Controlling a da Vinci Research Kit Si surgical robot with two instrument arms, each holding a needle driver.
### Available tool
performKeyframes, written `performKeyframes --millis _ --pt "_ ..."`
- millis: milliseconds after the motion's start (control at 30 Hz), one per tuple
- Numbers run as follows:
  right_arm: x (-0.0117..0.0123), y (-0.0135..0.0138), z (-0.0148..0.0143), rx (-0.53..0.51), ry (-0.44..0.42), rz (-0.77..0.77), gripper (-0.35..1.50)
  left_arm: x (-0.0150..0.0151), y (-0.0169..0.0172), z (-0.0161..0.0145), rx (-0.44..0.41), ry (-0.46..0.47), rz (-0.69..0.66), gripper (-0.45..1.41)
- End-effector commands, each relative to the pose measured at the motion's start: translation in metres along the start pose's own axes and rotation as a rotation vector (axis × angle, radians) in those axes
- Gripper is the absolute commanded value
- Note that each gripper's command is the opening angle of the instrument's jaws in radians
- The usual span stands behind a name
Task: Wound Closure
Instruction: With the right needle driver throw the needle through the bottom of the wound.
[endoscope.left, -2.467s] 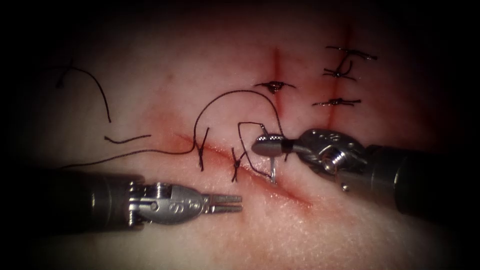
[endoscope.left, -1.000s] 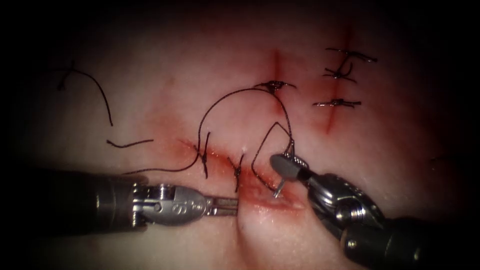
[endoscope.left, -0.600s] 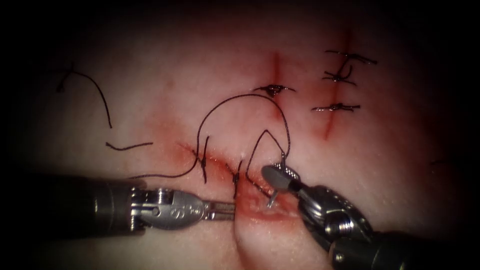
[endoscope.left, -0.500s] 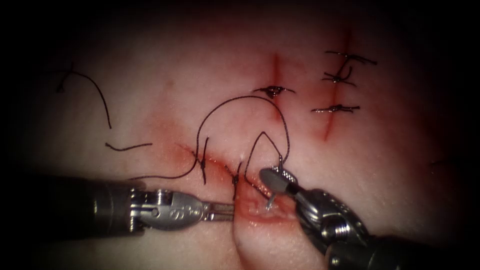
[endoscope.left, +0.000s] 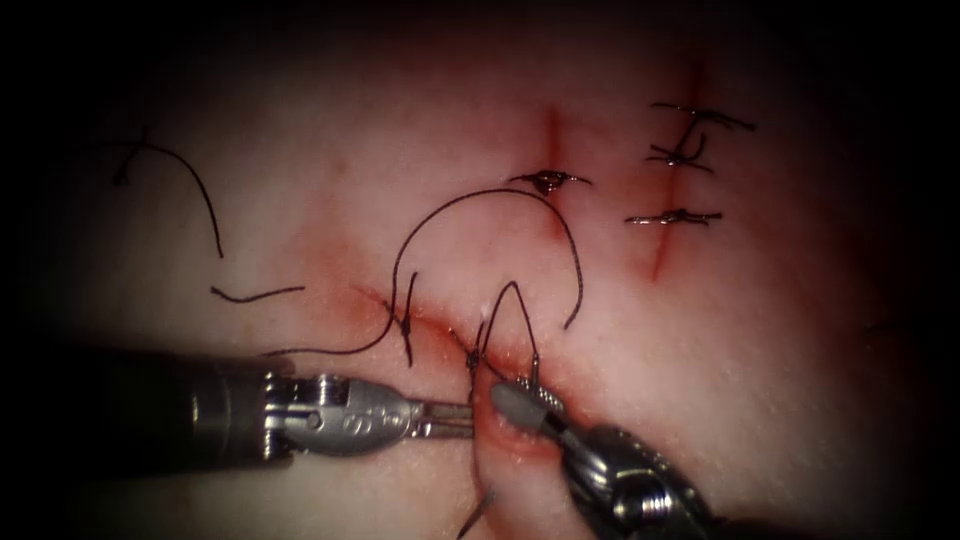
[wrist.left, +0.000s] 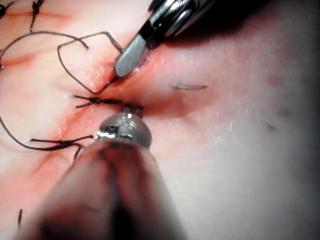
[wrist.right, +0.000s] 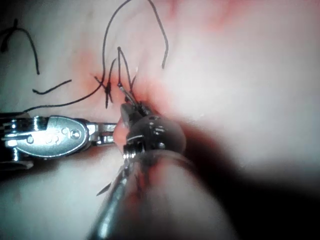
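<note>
Right claw (endoscope.left: 520, 405) driven lower, clenching needle (wrist.left: 189, 86) in tissue (endoscope.left: 780, 380), left claw (endoscope.left: 455, 418) clenched pressing cut's edge.

Left tool (endoscope.left: 455, 418) lies level, jaws closed together and pressed flat, holding nothing. Right tool (endoscope.left: 520, 405) slants in from lower right, wrist bent, jaws clamped on the needle's rear end at the cut.

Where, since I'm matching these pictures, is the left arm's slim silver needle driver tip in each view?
Endoscope view: slim silver left tool tip, jaws shut and empty, pressing the tissue at the cut's edge.
Left wrist view: past its own shaft, near a knotted stitch.
Right wrist view: meeting the right tool.
Shared landmark: grey right tool, shut on the curved needle, its tip poking from tissue.
</note>
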Motion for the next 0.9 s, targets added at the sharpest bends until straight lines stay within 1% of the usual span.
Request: performKeyframes --millis 33,200,333,400,433,467,500,533,600,633,700,733,767,900 --pt "-0.0001 -0.0005 0.0009 0.006 -0.004 0.012 -0.35 -0.0002 0.0002 0.0007 -0.001 0.000 0.000 -0.11" --pt "0.0004 -0.0008 0.0008 0.023 -0.027 0.063 -0.35 -0.0001 0.0002 0.0009 -0.002 0.001 0.000 -0.11" --pt "0.0012 -0.0008 0.0009 0.088 -0.036 0.118 -0.35 -0.0001 0.0002 0.0009 -0.001 0.001 0.000 -0.11" --pt "0.0021 -0.0002 0.0013 0.107 -0.092 0.093 -0.35 -0.0001 0.0002 0.0008 -0.002 0.001 0.000 -0.10" --pt "0.0025 0.0001 0.0015 0.114 -0.108 0.057 -0.25 -0.0002 0.0003 0.0007 -0.005 0.004 0.000 -0.10" --pt "0.0028 0.0004 0.0016 0.128 -0.106 0.022 0.26 -0.0002 0.0003 0.0006 -0.006 0.004 0.001 -0.10" --pt "0.0034 0.0009 0.0018 0.165 -0.086 0.004 0.95 -0.0002 0.0004 0.0004 -0.007 0.004 0.002 -0.10" --pt "0.0040 0.0011 0.0019 0.183 -0.070 -0.003 1.26 -0.0003 0.0005 0.0002 -0.009 0.005 0.003 -0.10" --pt "0.0055 0.0017 0.0020 0.243 -0.030 -0.082 1.32 -0.0006 0.0006 -0.0003 -0.016 0.008 0.006 -0.06" --pt "0.0062 0.0019 0.0019 0.259 -0.025 -0.079 1.33 -0.0007 0.0007 -0.0006 -0.014 0.013 0.007 -0.05" --pt "0.0077 0.0023 0.0014 0.255 -0.011 -0.082 1.37 -0.0010 0.0007 -0.0010 -0.012 0.026 0.009 -0.01" --pt "0.0088 0.0025 0.0010 0.250 -0.008 -0.093 1.40 -0.0011 0.0008 -0.0013 -0.014 0.037 0.011 0.04" --pt "0.0107 0.0026 0.0001 0.248 -0.012 -0.111 1.40 -0.0015 0.0009 -0.0018 -0.036 0.074 0.016 0.05" --pt "0.0139 0.0027 -0.0019 0.252 -0.029 -0.147 1.42 -0.0019 0.0012 -0.0023 -0.059 0.140 0.028 0.05"
